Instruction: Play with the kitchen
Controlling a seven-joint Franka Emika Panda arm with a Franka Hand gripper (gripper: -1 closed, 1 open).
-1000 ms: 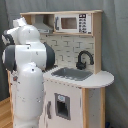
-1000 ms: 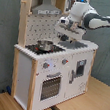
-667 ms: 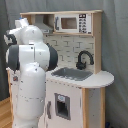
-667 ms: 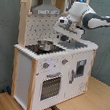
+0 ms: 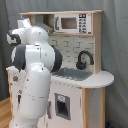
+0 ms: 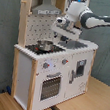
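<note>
We see the kitchen [image 6: 49, 65] standing on a wooden floor [image 6: 83, 108] against a grey backdrop, with its front turned toward the camera in the second exterior view. In that view the black-red hob [image 6: 42, 48] lies on the worktop toward the second exterior view's left, and a small metal pot [image 6: 44, 45] sits on it. Above the hob hangs the grey hood [image 6: 47, 8]. Below it we find the knobs [image 6: 54, 64] and the oven door [image 6: 50, 85]. The white arm [image 6: 99, 18] reaches in from the second exterior view's right, and the gripper [image 6: 61, 25] hangs above the worktop, between the hob and the sink [image 6: 75, 44]. Its claw is spread, though the end of the arm shows only as a pale block. In the first exterior view the arm's body [image 5: 32, 75] fills the first exterior view's left half and hides the hob side of the kitchen. Beside it we make out the sink basin [image 5: 72, 74], the black tap [image 5: 84, 60], and a toy microwave [image 5: 72, 22] on the upper shelf.
</note>
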